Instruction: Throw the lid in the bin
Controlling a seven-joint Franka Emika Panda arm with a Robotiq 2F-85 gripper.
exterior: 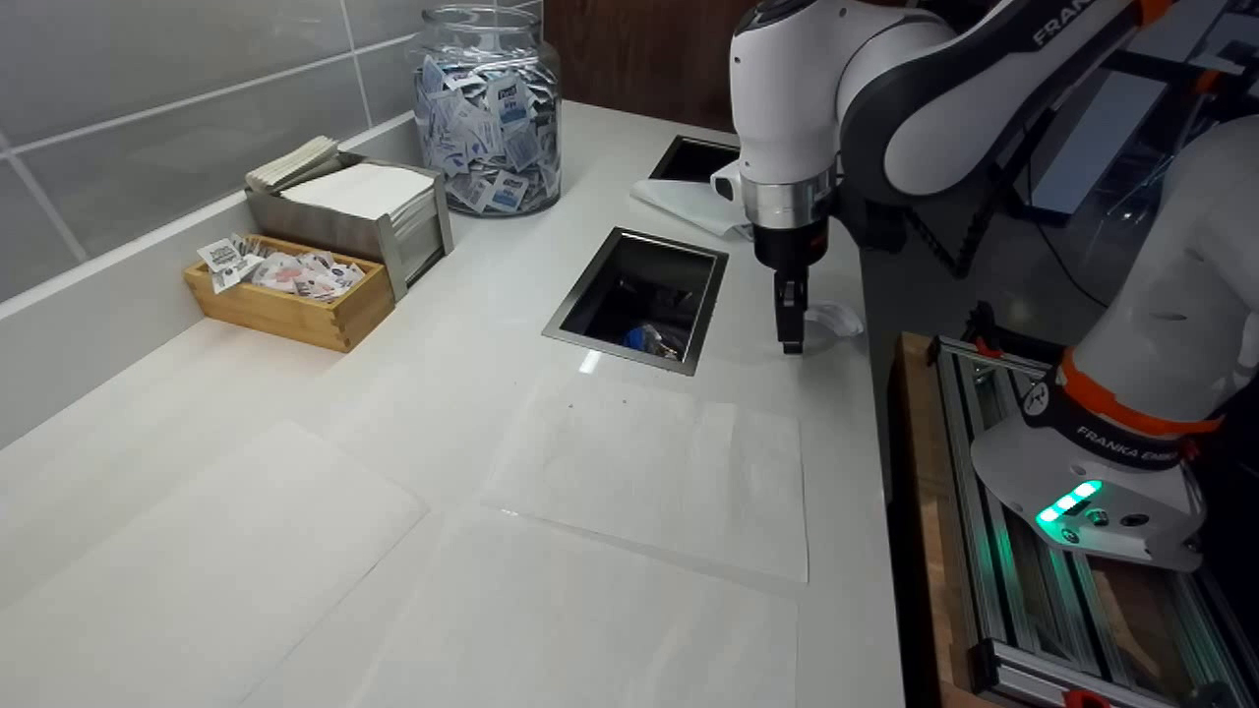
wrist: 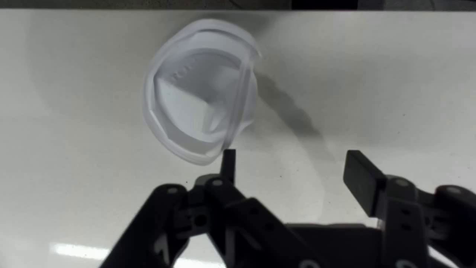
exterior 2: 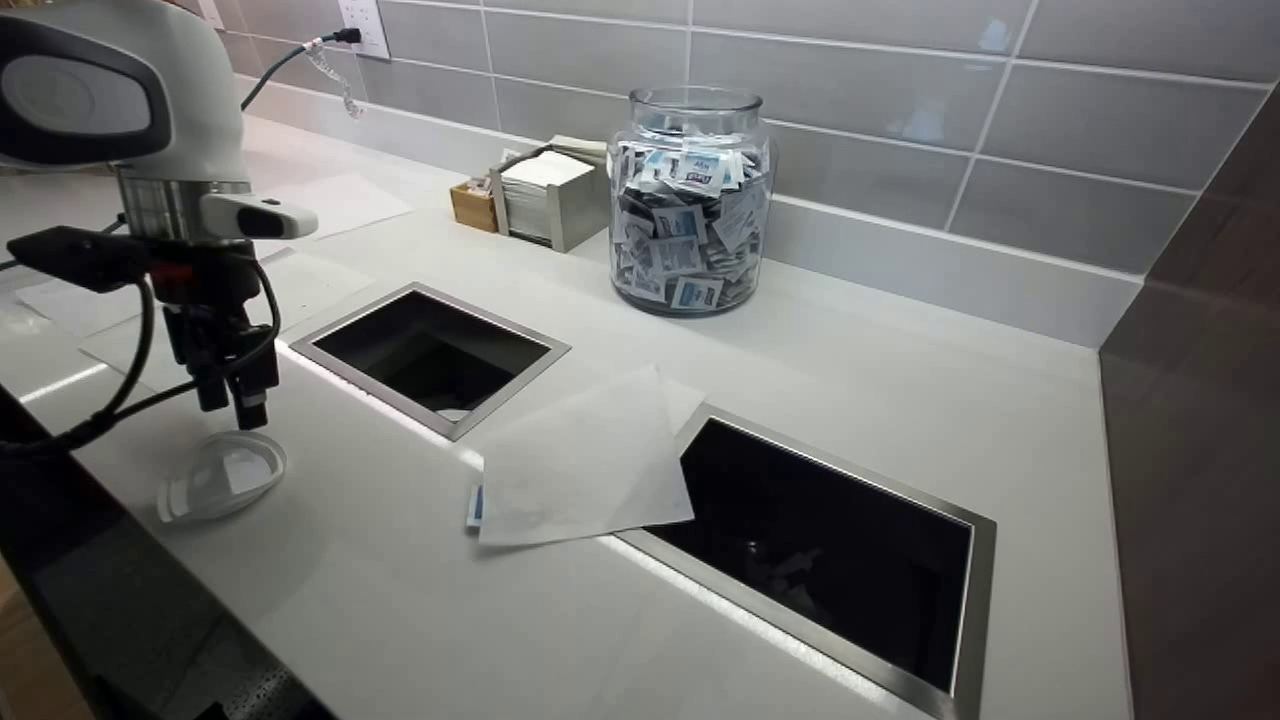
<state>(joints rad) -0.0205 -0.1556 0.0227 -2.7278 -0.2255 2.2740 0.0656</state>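
Note:
A white, bent plastic lid lies on the counter near its edge. The lid also shows in both exterior views. My gripper is open and empty. Its left fingertip in the wrist view overlaps the lid's lower rim; I cannot tell if they touch. In an exterior view the gripper points down just above and beside the lid. The nearer bin opening has a metal rim and some trash inside. A second bin opening is farther along the counter.
A white napkin lies between the two openings and partly over the second one. A glass jar of packets, a metal napkin holder and a wooden box of packets stand by the wall. White paper sheets lie on the counter.

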